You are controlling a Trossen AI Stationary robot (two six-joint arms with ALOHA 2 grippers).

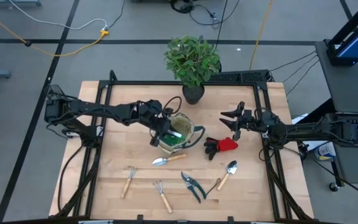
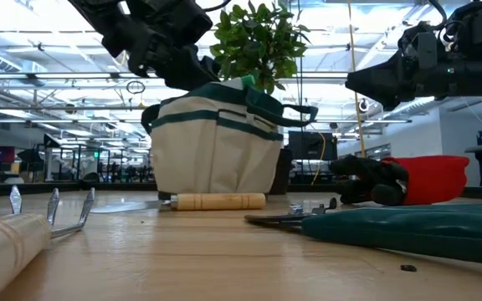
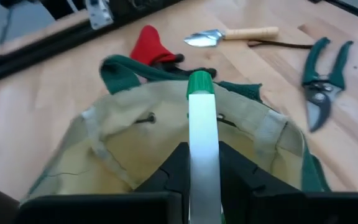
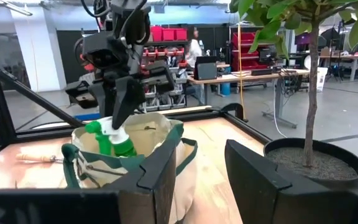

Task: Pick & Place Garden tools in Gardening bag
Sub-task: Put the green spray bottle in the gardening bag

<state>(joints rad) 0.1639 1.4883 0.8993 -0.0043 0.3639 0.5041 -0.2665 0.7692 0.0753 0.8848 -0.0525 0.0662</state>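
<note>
Gripping the green spray bottle (image 3: 201,134) in my left gripper (image 1: 164,129), I hold it with its body inside the gardening bag; my right gripper (image 1: 234,119), jaws apart and empty, waits beside the gloves (image 1: 222,145).

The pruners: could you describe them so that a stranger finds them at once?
Start from the beige gardening bag at the table's centre and move toward the front edge. The pruners lie there between a small rake and a trowel. Only they have dark green handles, not wooden ones.
</note>
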